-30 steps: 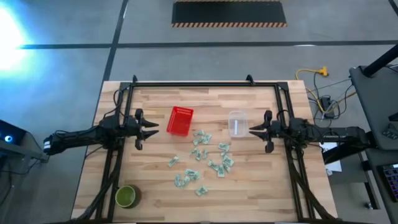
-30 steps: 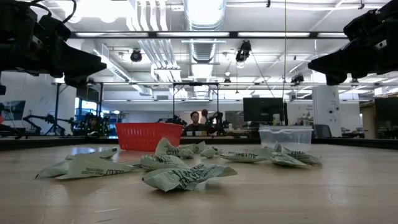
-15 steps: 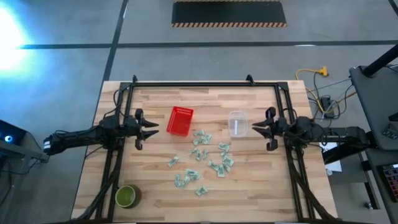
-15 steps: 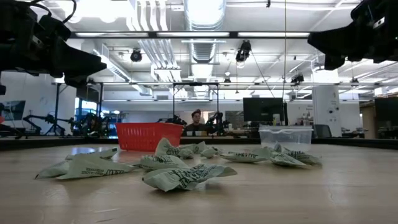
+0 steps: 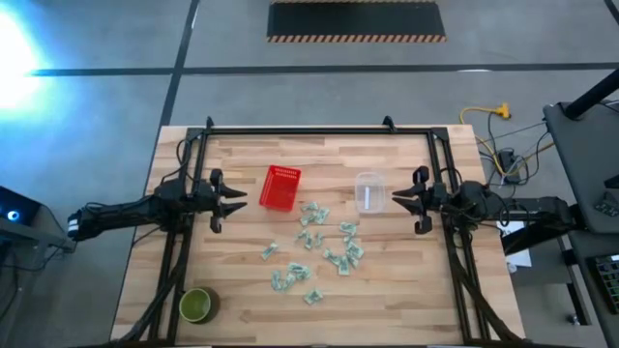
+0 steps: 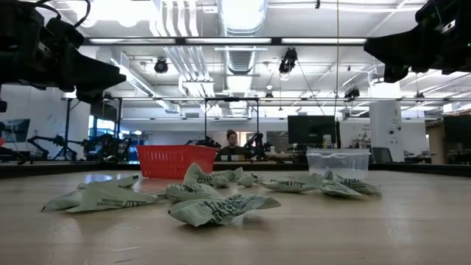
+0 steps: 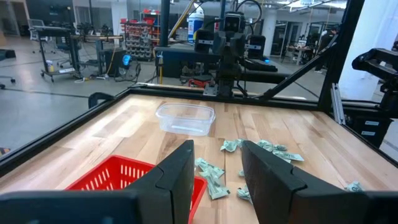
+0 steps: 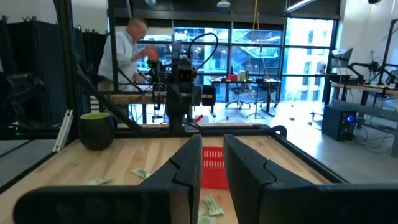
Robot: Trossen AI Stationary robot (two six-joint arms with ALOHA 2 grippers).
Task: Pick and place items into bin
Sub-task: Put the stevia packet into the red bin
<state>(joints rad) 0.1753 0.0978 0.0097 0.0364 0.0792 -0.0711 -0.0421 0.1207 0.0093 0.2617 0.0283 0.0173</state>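
Several small pale green-and-white packets [image 5: 314, 246] lie scattered flat on the wooden table's middle, also seen in the low view as packets [image 6: 213, 208]. A red basket [image 5: 280, 188] stands left of them and a clear plastic container [image 5: 368, 191] stands right of them. My left gripper [image 5: 240, 197] hovers open just left of the red basket [image 7: 130, 177]. My right gripper [image 5: 391, 201] hovers open, with a narrow gap, just right of the clear container. Both grippers are raised above the table, left gripper [image 6: 110, 77] and right gripper [image 6: 379, 51], and hold nothing.
A round green mug [image 5: 197, 305] stands at the table's near left corner. A black frame [image 5: 300, 129] runs along the far edge and down both sides. A person [image 8: 134, 37] stands beyond the table's left side. Bare wood [image 5: 406, 300] shows at the near right.
My right gripper has risen a little. The packets, basket and container have stayed where they were.
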